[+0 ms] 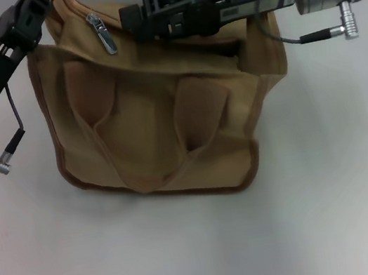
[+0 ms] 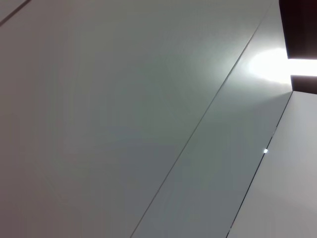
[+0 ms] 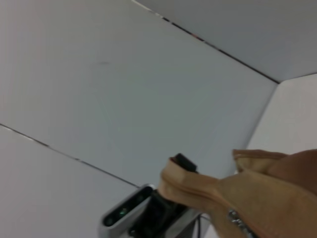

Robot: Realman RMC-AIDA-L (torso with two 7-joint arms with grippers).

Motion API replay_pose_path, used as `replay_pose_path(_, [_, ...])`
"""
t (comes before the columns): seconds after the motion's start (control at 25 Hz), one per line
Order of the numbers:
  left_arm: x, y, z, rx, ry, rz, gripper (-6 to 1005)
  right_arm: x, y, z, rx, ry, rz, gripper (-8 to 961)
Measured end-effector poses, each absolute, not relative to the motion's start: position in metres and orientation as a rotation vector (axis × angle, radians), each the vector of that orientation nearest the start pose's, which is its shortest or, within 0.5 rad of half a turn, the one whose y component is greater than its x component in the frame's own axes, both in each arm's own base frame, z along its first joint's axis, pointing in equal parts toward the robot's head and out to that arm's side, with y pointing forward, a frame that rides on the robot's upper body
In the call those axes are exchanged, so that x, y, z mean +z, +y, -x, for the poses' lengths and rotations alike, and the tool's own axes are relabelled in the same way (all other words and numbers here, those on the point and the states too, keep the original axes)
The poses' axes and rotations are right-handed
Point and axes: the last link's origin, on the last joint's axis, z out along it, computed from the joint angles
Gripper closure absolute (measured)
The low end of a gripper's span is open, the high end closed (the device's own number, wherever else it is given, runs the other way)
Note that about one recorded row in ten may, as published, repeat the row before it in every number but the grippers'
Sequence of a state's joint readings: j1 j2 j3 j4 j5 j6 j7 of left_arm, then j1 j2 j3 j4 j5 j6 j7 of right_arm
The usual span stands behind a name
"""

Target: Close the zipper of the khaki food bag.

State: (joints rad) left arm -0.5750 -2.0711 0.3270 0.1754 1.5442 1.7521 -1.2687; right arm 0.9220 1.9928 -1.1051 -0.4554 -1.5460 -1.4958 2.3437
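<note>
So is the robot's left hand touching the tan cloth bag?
Touching. In the head view the left gripper presses against the top left corner of the tan canvas bag, with no gap visible.

Khaki food bag point(image 1: 162, 134): plain tan canvas, no pattern, darker brown piping on edges and around its two handle loops; zipper point(image 1: 100, 32) pull at its 11 o'clock is silver metal. Left gripper point(image 1: 34, 14) at the bag's 10 o'clock and right gripper point(image 1: 131, 18) at its 12 o'clock are matte black, on silver wrist cuffs, the left with a green ring light, the right with a cyan one; white label with dark print on the right body. Table point(image 1: 339, 210) is plain off-white; wall panels point(image 2: 124, 99) are pale grey with thin dark seam lines.
</note>
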Motion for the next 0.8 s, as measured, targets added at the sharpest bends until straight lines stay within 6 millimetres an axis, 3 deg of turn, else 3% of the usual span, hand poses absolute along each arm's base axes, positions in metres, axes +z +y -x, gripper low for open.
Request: replay_pose_path(0.8, [0.020, 0.332, 0.230, -1.738, -0.803, 2.042, 945, -0.035, 0.405, -0.084, 0.845, 1.533, 2.851, 485])
